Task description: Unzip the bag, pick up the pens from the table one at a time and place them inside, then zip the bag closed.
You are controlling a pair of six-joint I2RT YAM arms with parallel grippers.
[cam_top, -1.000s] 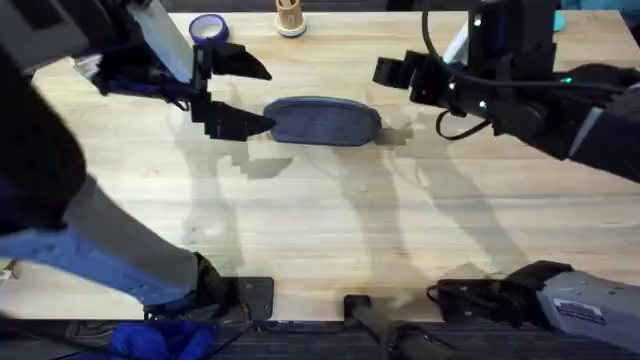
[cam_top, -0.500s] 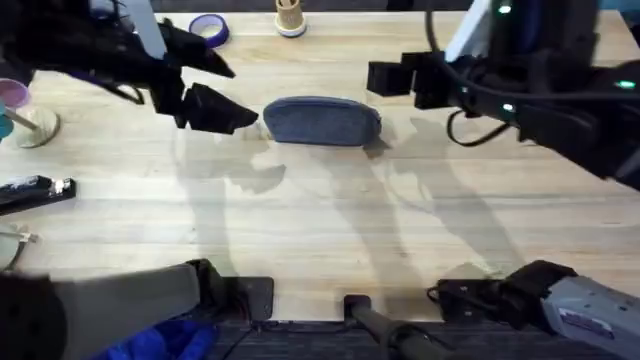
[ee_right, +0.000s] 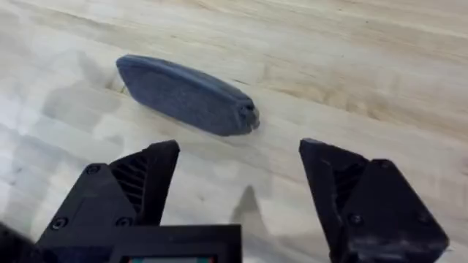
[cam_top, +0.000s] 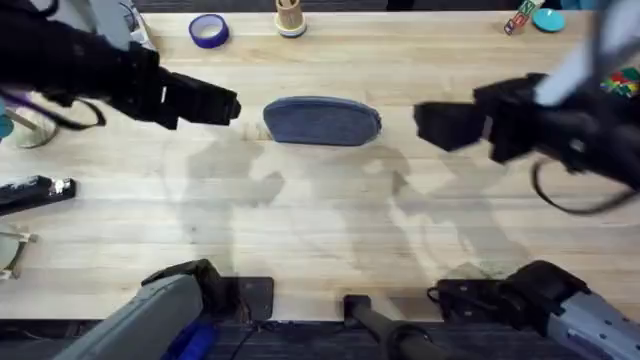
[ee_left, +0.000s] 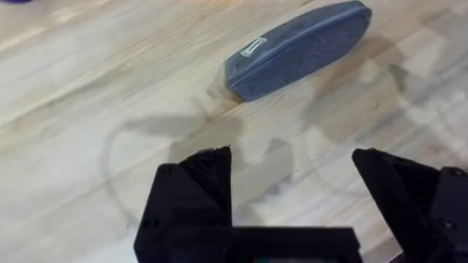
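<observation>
Both grippers (cam_top: 225,105) (cam_top: 430,125) have backed off the bag (cam_top: 322,121).

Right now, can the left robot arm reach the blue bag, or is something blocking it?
Probably yes. The left gripper is open, facing the bag, with bare table between them and nothing in the way.

The bag (cam_top: 322,121) is blue-grey with a denim-like weave and a small pale tag. The table (cam_top: 320,240) is pale wood with faint plank grain. Both grippers, left (cam_top: 215,103) and right (cam_top: 440,125), are black. At eleven o'clock, a purple tape roll (cam_top: 207,30).
</observation>
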